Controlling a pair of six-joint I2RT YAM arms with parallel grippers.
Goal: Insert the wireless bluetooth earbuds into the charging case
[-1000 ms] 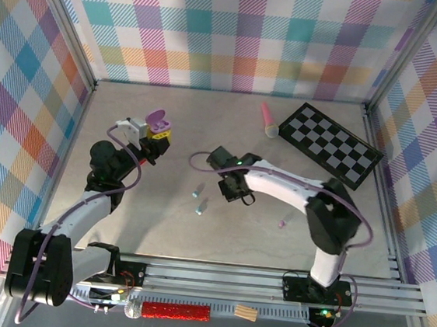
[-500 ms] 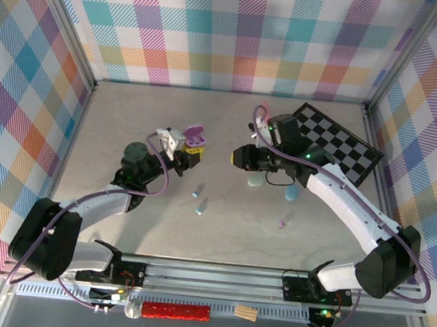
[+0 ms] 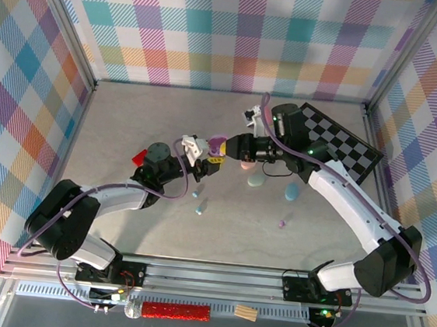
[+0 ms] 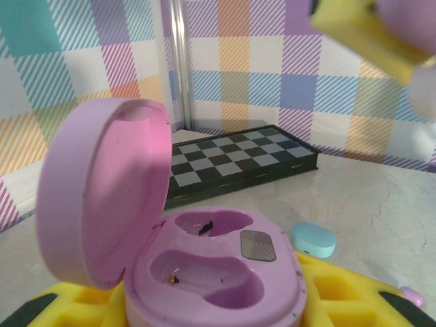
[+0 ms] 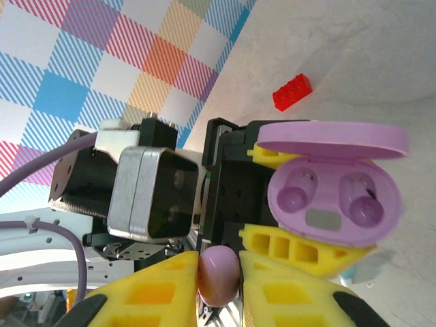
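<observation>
My left gripper is shut on the purple charging case. The case's lid stands open and both wells are empty. My right gripper is shut on a purple earbud, pinched between its yellow fingers. It hangs just right of the case and slightly above it; its finger shows at the left wrist view's top right. Loose earbuds lie on the table: two bluish and one purple.
A mint case, a blue case and a pink case lie under the right arm. The chessboard lies at the back right. A red brick sits by the left arm.
The left gripper has carried the open case right toward the centre. The right gripper has swung left and now faces the case closely.
</observation>
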